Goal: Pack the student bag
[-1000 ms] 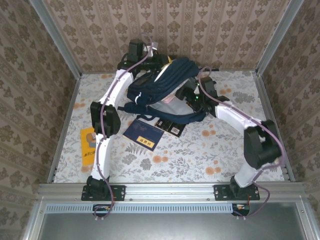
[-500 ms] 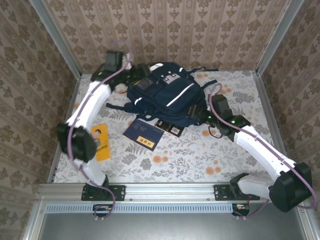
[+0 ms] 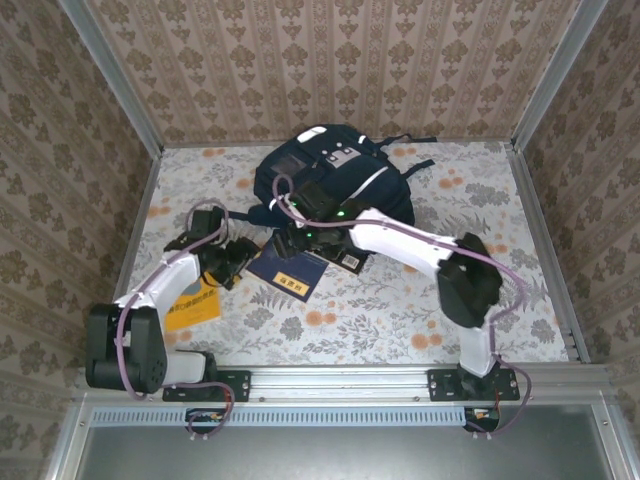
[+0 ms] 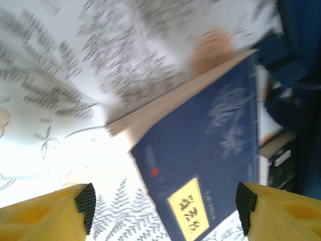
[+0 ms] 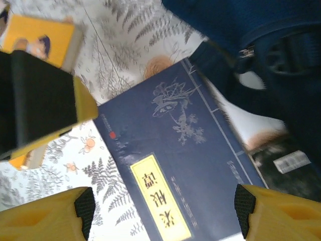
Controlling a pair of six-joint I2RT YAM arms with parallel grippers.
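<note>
Navy student bag (image 3: 345,165) now flat, unheld

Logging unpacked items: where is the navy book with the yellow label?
Top view: the navy book lies left of centre, just in front of the student bag, beside a black book.

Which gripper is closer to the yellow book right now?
Left. The left gripper sits just beyond and right of the yellow book; the right gripper is farther right, over the far edge of the navy book, beside the student bag.
</note>
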